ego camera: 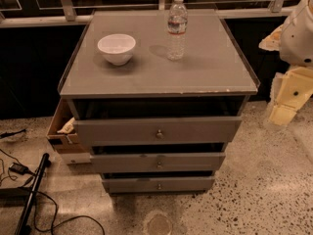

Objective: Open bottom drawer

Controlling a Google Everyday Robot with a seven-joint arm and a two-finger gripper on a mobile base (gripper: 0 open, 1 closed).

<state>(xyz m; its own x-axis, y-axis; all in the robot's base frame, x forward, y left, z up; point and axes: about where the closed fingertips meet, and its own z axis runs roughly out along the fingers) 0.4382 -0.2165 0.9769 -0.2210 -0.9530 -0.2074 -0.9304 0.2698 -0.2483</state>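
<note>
Approaching, seemingly | gripper (289, 94) up-right of bottom drawer (132, 184), well apart; grip open | next: reach its knob (159, 186)

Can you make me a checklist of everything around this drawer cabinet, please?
Surface: grey cabinet top, holding two things.
Job's things: bottom drawer, lowest grey front, round knob, nothing touching it.
Clutter: white bowl; water bottle, upright; cardboard box at the cabinet's left.
Grippers: gripper at the right edge, away from the drawers.
Cables: black cables on the floor, lower left.
Surroundings: speckled floor.
</note>
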